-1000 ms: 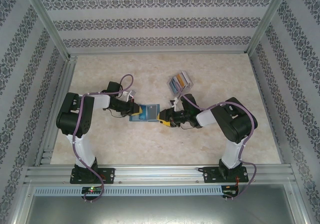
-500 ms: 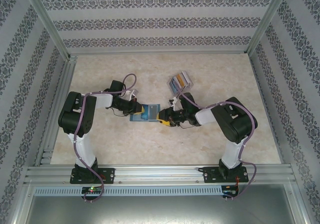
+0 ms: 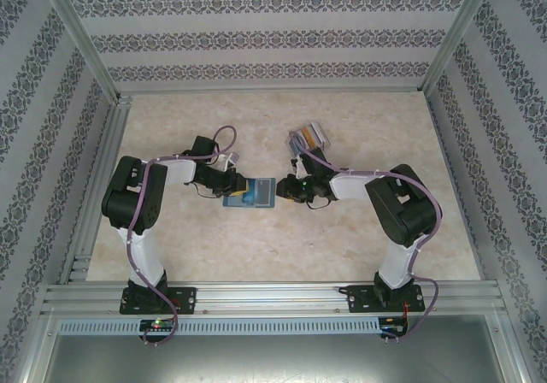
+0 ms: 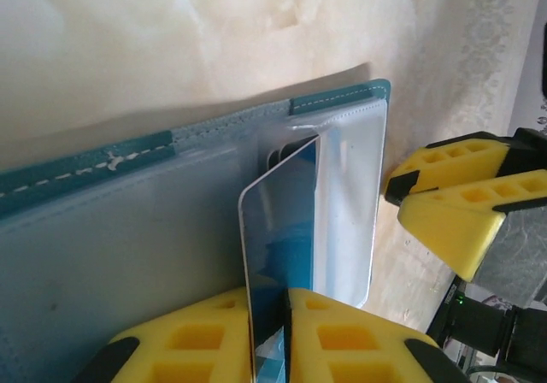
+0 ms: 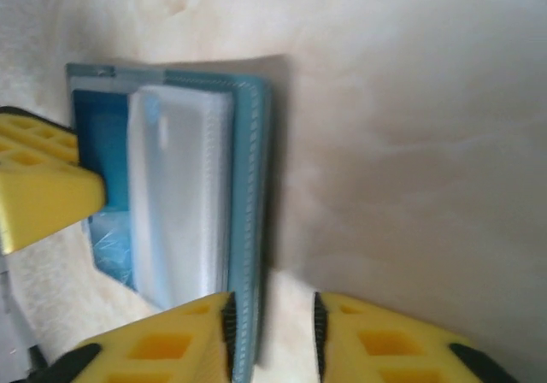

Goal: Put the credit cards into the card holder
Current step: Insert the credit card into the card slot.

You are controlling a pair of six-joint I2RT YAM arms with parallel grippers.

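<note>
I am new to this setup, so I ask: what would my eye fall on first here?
The open teal card holder lies at the middle of the table. The left pincer stands slightly open around a blue card at its clear pocket. More credit cards lie fanned farther back, to the right.

A pale, marbled table top (image 3: 359, 238) is seen spread beneath and around the left gripper (image 3: 238, 185) and the right gripper (image 3: 285, 186), and its cream veining is caught close up just past the right gripper in the right wrist view. Walls (image 3: 256, 41) papered in bands of dark ornamental pattern are set well beyond both grippers and out to either side. An aluminium frame (image 3: 273, 293) of slotted rails is laid across well behind them.
</note>
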